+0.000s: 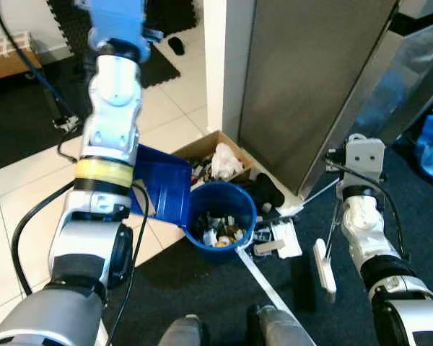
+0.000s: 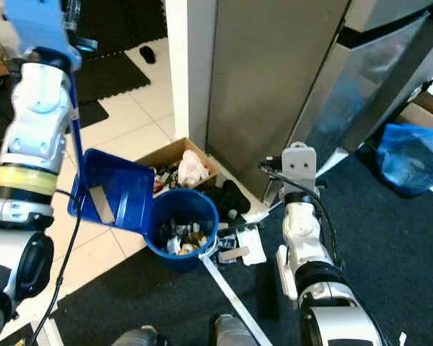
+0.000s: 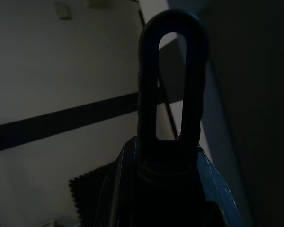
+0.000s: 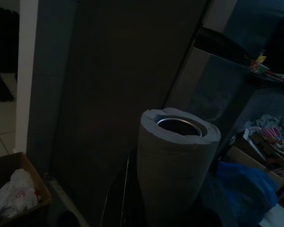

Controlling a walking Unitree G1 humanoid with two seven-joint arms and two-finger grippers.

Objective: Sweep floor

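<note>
The blue dustpan sits left of centre in the head view, tipped over the blue bucket full of rubbish; it looks like light, stiff plastic, best held high on its long handle. The left gripper seems clamped round that handle, though it's dark. The right gripper at lower right appears wrapped round the broom's padded pole, also light and rigid.

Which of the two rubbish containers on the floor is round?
The blue bucket, beside the tilted blue dustpan; the cardboard box behind it is rectangular.
</note>
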